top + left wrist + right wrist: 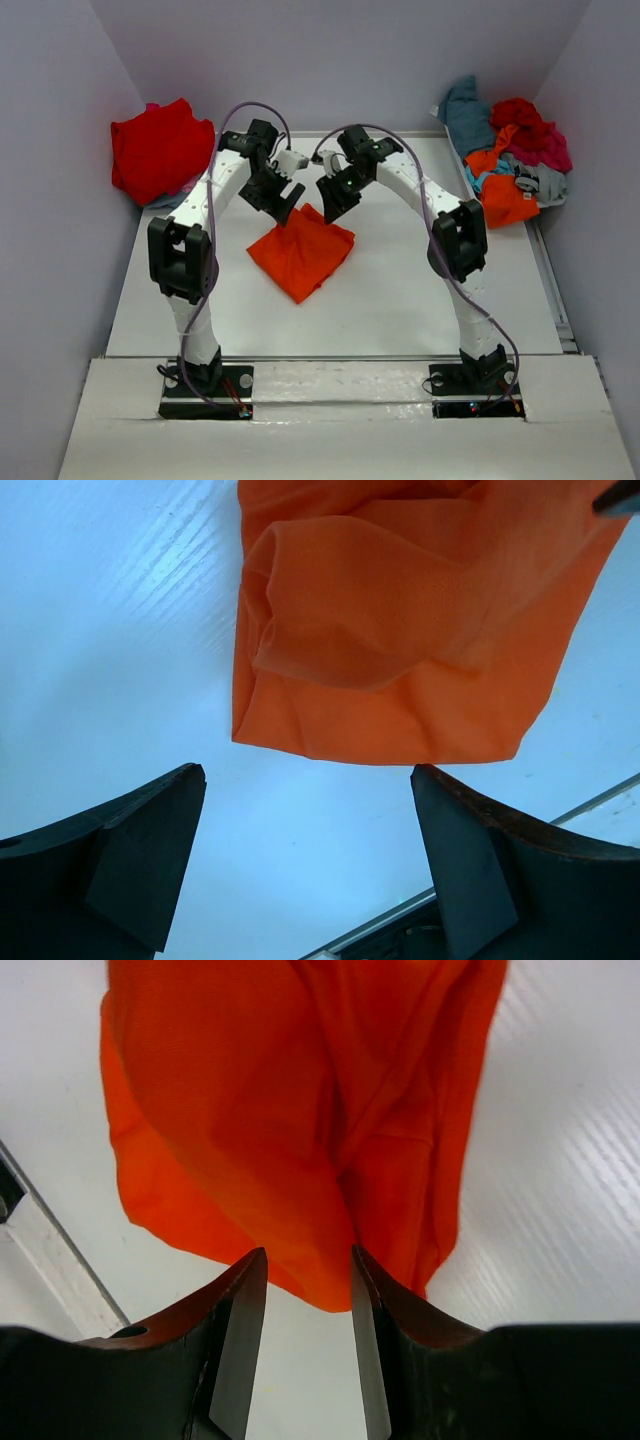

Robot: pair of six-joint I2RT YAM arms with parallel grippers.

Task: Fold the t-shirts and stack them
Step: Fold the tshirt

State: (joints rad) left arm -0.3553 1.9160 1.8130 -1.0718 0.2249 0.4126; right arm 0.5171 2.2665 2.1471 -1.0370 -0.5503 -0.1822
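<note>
Nearest, left gripper (308,772) gaped wide and empty; right gripper (308,1252) stood half-parted, unclenched, at a corner of the rumpled bright orange t-shirt (300,252) at frame centre.

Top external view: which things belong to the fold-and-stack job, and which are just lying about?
Job:
- bright orange cloth t-shirt, mid-table
- red cloth t-shirt, far left
- heap of teal, red, magenta, orange and grey cloth shirts, far right

Not the job:
- white table
- purple cables along the arms
</note>
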